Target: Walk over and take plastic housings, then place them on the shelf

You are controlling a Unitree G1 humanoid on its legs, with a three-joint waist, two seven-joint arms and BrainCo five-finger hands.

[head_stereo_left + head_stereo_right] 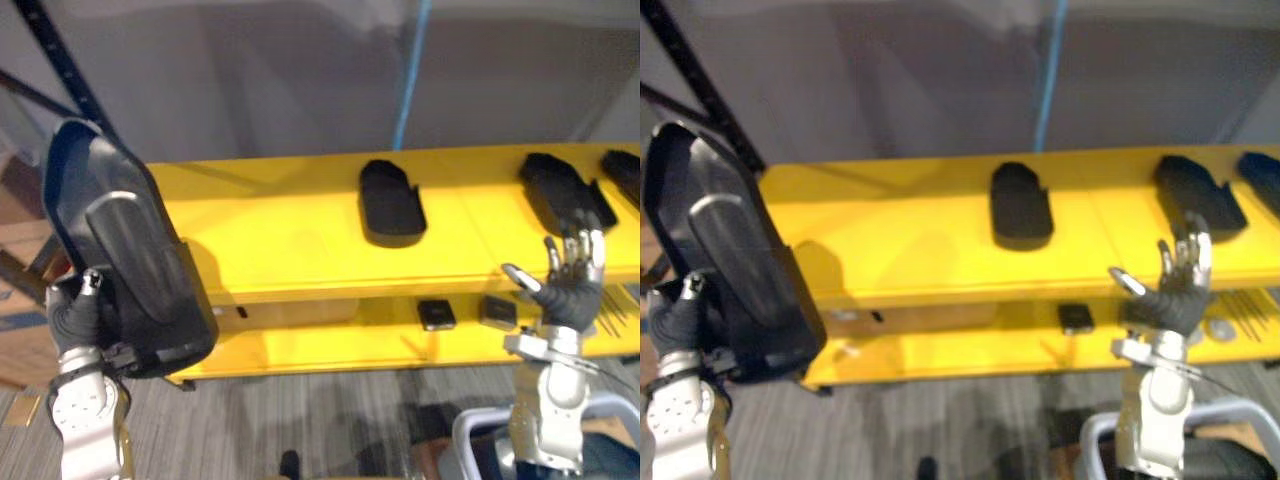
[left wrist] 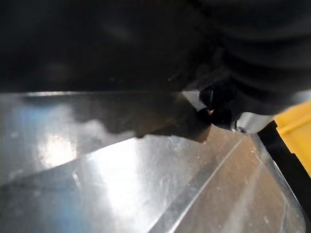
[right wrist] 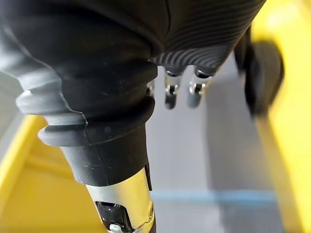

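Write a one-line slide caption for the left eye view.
Left robot hand holds a black housing before the yellow shelf; right robot hand open.

Illumination is moderately bright and arrives from overhead. The top level of the yellow shelf (image 1: 300, 240) reflects it strongly, while the lower level lies in shade. The held housing (image 1: 130, 250), gripped by the left hand (image 1: 75, 315), throws a soft shadow onto the shelf just beside it. The resting housing (image 1: 392, 203) carries a narrow shadow along its near edge. In the left wrist view, broad white glare spreads across the held housing's glossy surface, and the region above it is near black.
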